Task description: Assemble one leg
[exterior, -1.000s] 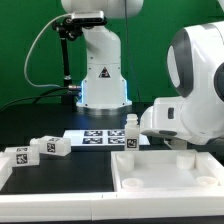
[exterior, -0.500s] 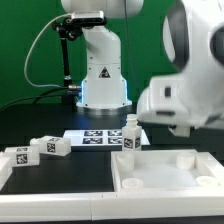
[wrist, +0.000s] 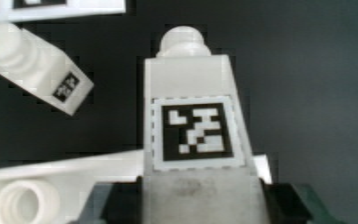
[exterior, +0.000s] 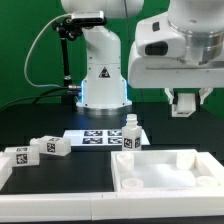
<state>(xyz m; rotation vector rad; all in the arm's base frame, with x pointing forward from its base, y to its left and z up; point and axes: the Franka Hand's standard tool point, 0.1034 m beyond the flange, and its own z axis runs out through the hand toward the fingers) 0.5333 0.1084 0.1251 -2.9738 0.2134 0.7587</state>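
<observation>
Well, with the tool [exterior: 186,104] pinching a leg [wrist: 197,120] high above the white top [exterior: 165,172], any slip could tilt it and spoil seating.

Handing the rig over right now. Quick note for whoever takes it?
Claw: raised above the square top, shut on the held leg.
Elsewhere: an upright leg stands by the top's far corner near the marker board. Two loose legs lie at the exterior view's left.
Done: one leg in the grasp.
Left: seat it in the top. No leg is clearly fitted.
</observation>
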